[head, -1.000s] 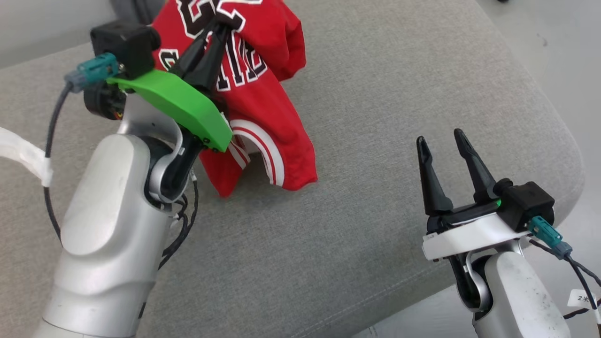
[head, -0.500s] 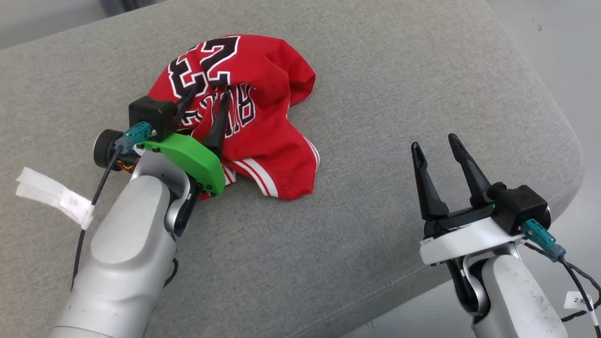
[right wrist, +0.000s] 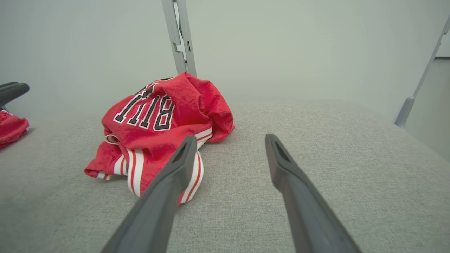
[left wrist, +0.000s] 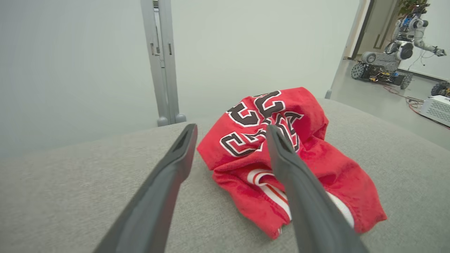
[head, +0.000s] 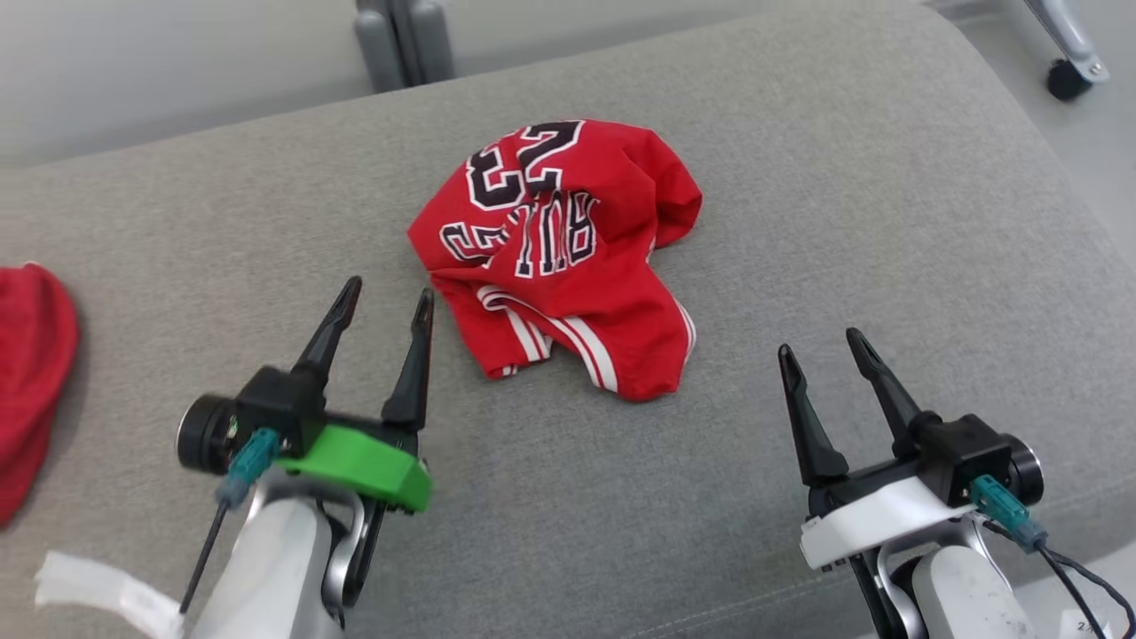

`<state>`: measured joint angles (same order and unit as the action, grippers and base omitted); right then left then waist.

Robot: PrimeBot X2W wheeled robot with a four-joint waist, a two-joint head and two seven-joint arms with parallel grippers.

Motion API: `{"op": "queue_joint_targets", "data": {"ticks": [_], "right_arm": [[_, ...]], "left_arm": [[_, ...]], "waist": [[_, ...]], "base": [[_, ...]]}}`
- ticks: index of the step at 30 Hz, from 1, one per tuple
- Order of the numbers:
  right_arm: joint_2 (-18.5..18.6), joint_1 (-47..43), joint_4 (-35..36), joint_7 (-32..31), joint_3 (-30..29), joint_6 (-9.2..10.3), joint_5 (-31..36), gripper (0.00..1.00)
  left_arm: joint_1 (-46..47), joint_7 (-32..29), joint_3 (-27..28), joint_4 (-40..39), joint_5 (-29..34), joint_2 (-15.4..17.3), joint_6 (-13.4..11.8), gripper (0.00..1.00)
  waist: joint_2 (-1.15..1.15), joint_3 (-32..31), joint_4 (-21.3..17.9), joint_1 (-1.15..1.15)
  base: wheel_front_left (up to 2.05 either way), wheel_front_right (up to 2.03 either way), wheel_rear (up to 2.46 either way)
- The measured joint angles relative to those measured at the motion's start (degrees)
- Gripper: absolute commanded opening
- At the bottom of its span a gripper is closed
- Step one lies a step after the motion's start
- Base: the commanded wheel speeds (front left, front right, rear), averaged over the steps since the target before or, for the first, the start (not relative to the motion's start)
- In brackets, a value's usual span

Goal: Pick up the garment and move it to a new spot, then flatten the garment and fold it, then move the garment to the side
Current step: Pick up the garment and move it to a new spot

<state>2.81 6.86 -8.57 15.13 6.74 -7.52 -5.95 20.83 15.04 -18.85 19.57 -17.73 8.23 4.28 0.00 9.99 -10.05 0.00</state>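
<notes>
Nearest, over the front of the grey cushion (head: 799,177): left gripper (head: 390,288) and right gripper (head: 820,343), both spread wide, pinching nothing, well apart from each other. Farther on, mid-cushion and between the two: crumpled red garment (head: 568,257) with black-and-white lettering and striped trim, lying free, nearer the left gripper. Off at the left edge, a second red cloth (head: 31,355); behind the cushion, a grey post (head: 395,40).

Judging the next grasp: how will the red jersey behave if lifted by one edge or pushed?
The jersey will likely hang limp: it lies crumpled in soft folds. It seems light: thin cloth. Pushed, it would probably bunch rather than slide; the cushion looks coarse-woven.
</notes>
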Motion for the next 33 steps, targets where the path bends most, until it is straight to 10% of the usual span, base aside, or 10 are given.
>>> {"op": "queue_joint_targets", "data": {"ticks": [13,33], "right_arm": [[0.01,-4.55,0.89,0.00,-0.30,0.00,0.24,1.00],[0.01,-6.88,0.82,0.00,0.86,0.00,-0.18,1.00]], "left_arm": [[-21.63,0.10,12.77,-16.78,8.39,-4.88,-1.32,1.00],[-28.39,0.10,10.55,-20.43,8.23,-5.35,-4.55,1.00]], "waist": [[0.00,-7.24,8.00,0.00],[0.00,-11.47,9.23,0.00]], "base": [[0.00,0.00,0.00],[0.00,0.00,0.00]]}}
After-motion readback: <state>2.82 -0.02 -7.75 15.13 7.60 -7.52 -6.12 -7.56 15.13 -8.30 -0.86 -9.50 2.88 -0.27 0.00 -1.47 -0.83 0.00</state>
